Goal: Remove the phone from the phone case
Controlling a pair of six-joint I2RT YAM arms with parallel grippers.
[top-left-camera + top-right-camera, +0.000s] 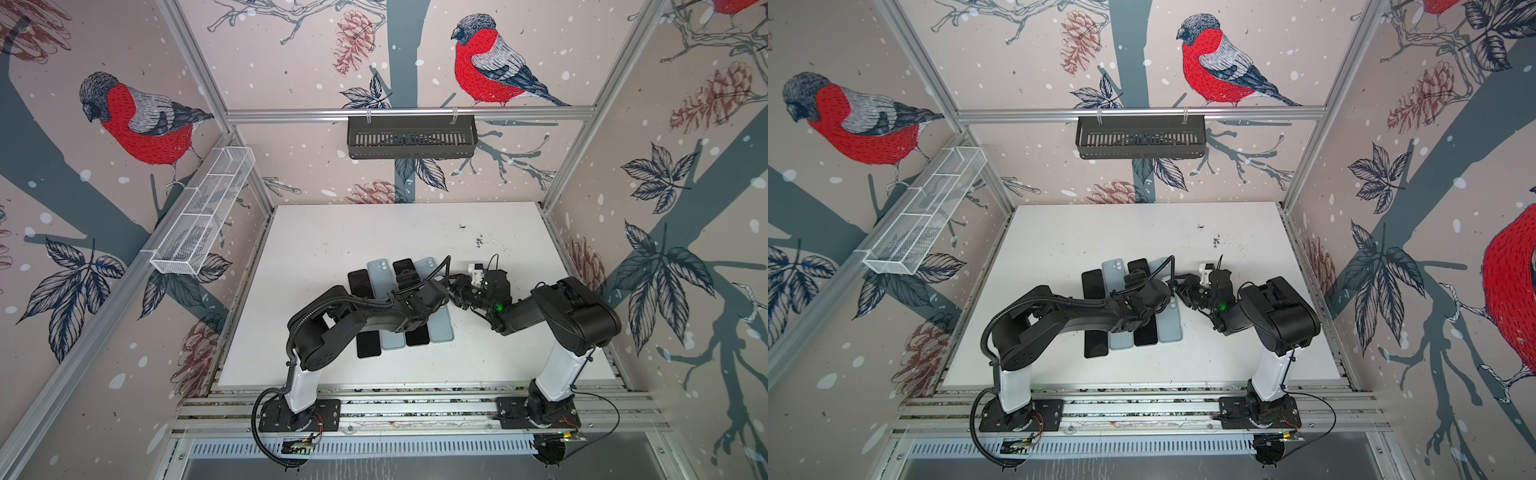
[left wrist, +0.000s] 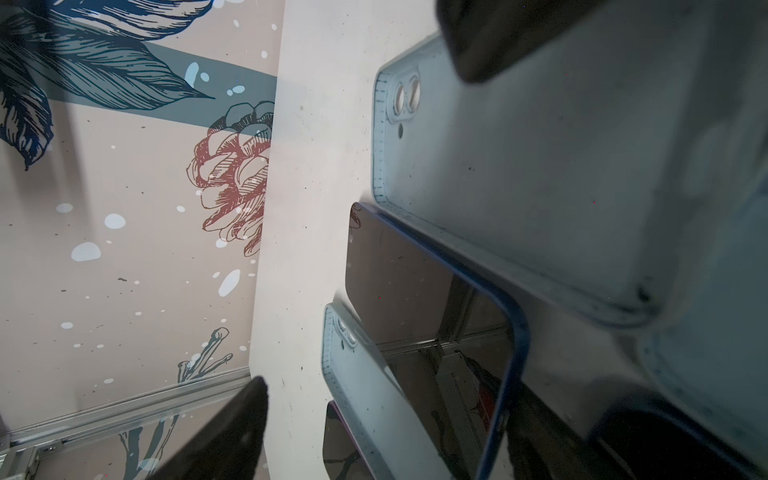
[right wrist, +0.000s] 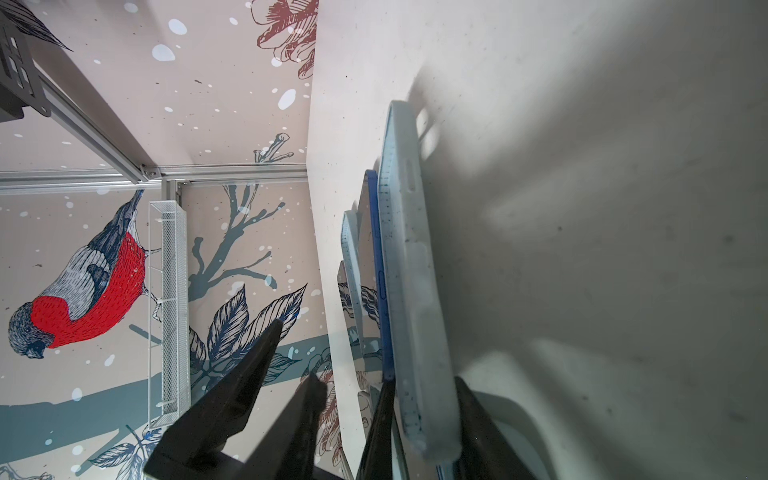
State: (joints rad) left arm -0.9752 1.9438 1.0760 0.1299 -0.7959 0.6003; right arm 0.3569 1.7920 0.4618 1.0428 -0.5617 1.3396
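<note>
Eight slabs lie mid-table (image 1: 332, 232) in two rows of four, one behind the other, long sides running from front edge to back edge, each against its neighbour. Counted from the table's left edge those in the back row are the black phone (image 1: 368, 345), inner case (image 1: 392, 338), blue-rimmed phone (image 1: 417, 336) and outer case (image 1: 441, 328).

Markings: fine ruler-like ticks run along the outer case's rim in the left wrist view. Any lettering is too blurred to read.

Blue-rimmed phone: glossy black screen up, reflecting the frame overhead, with a thin blue band round its edge. It lies flat, outside both cases, between them. Its long side meets the outer case; whether the case overlaps it, cannot tell.

Outer case: pale blue, matte and speckled with dirt. It has two lens cut-outs and a small hole at its back-edge end.

Left gripper (image 2: 363, 228): jaws spread wide above the back row, holding nothing.

Right gripper (image 3: 368, 353): jaws apart, straddling the long sides of the outer case and the blue-rimmed phone. One finger sits just beside the case and the other stands clear, so there is no grip.

Room: the table is bare from the outer case to its right edge and along the back edge, apart from dark specks (image 1: 480, 240) toward the back right corner.
</note>
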